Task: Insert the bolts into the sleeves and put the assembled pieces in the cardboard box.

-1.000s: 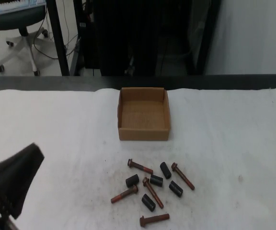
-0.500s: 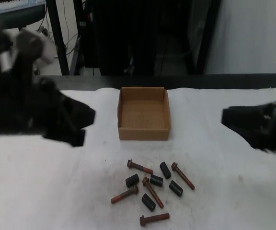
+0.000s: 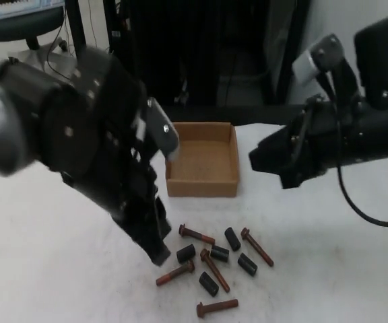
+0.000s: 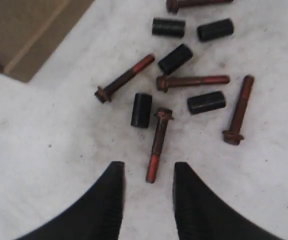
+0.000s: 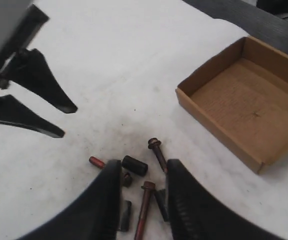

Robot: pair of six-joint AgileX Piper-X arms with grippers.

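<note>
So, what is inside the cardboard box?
Nothing that I can see: the cardboard box shows a bare brown floor in the right wrist view. In the high view the left arm covers part of one wall.

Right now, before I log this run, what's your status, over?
Left gripper open, near bolts; right gripper open, empty. Five bolts, five sleeves loose; cardboard box empty. Nothing blocking.

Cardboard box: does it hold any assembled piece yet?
No, the cardboard box shows nothing but its bare brown floor.
</note>
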